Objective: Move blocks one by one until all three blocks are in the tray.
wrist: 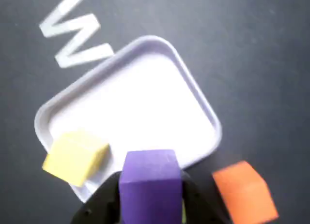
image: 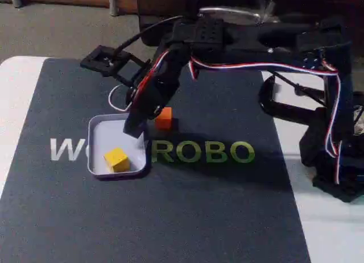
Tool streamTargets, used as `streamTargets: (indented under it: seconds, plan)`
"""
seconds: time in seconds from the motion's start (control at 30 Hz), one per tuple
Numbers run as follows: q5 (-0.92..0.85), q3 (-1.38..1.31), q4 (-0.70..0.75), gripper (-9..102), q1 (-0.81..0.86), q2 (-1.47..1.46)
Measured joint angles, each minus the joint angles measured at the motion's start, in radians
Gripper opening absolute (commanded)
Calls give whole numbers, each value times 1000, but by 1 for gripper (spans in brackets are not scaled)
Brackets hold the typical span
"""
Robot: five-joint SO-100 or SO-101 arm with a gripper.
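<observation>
Fingers [wrist: 151,204] clamped on the small matte purple cube [wrist: 150,185], hanging right over the shallow pale tin tray's [wrist: 193,88] rim. Letting go here risks it tipping out beside the orange cube [wrist: 244,190].

Yellow block [image: 116,159] in tray [image: 100,126]

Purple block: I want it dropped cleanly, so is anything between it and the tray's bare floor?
Nothing visible. The gripper holds the purple block at the tray edge; the yellow block sits inside by the middle of one side, the orange block outside.
</observation>
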Motion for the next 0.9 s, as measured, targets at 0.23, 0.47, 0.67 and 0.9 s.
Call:
streamTargets:
  seconds: [0.23, 0.47, 0.67, 0.9]
  plan:
    - [5, -64, 20, -7, -6, -43]
    - [5, -74, 20, 16, -6, -46]
    - [-5, -74, 20, 28, -5, -54]
    - [-12, -74, 34, 29, -3, -54]
